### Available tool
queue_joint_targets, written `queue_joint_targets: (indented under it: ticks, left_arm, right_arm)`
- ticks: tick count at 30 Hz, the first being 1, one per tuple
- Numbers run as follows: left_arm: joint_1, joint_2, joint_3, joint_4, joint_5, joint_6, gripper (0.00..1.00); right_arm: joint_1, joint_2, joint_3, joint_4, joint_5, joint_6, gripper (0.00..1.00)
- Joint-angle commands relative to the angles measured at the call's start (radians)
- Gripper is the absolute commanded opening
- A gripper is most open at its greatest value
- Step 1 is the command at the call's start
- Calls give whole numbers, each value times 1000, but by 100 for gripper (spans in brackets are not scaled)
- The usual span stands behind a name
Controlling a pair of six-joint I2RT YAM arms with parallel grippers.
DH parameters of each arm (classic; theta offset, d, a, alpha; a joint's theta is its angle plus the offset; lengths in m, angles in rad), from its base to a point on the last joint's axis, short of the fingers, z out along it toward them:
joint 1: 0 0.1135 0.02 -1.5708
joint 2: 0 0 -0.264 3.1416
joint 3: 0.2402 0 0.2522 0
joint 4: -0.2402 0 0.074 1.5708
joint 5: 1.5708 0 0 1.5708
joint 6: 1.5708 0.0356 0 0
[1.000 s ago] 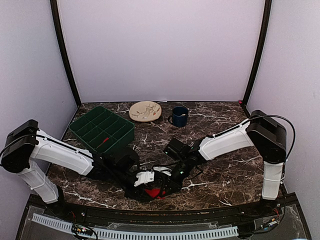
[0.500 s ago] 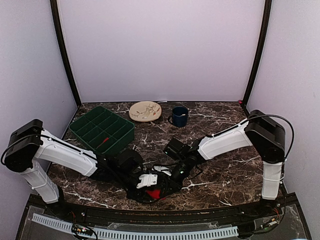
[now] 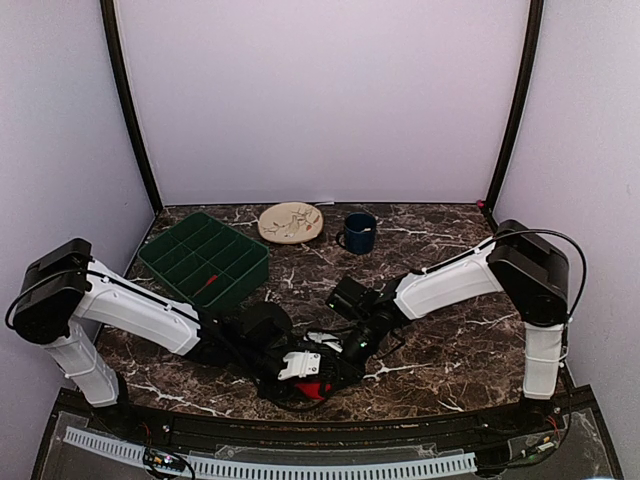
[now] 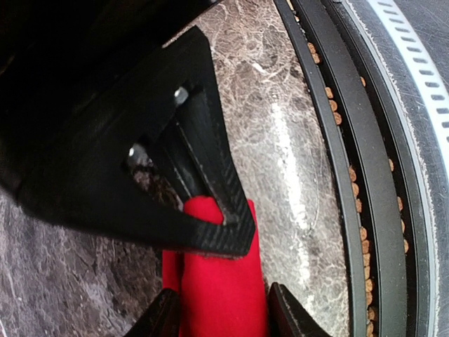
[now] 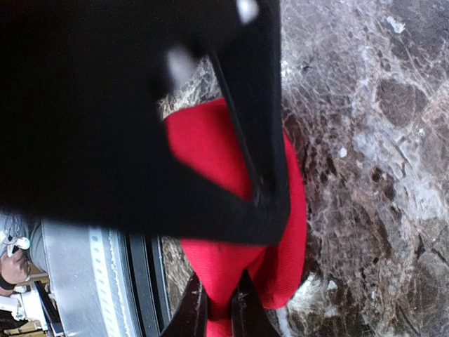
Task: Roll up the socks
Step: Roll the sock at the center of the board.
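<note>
left end effector [image 3: 303, 376] and right end effector [image 3: 330, 376] pinching the socks [image 3: 312, 390], just beside table [image 3: 450, 385] near edge

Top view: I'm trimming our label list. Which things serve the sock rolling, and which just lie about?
In use: socks, left gripper, right gripper.
Lying about: green divided tray, plate, blue mug.
</note>
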Motion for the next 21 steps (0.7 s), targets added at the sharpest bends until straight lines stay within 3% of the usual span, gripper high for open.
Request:
queue_joint_targets:
  ticks: [1, 7, 11, 21]
  left_arm:
    - [-10, 22, 36, 11, -10, 27, 45]
    - [-13, 62, 67, -25, -23, 37, 42]
    - [-14, 87, 85, -70, -28, 36, 32]
    - [-14, 127, 129, -135, -31, 24, 16]
  right_arm:
    - [4, 37, 4, -36, 12, -17, 2]
    - [4, 34, 4, -40, 12, -17, 2]
    - [4, 34, 2, -39, 9, -17, 2]
    - [2, 37, 4, -35, 0, -10, 6]
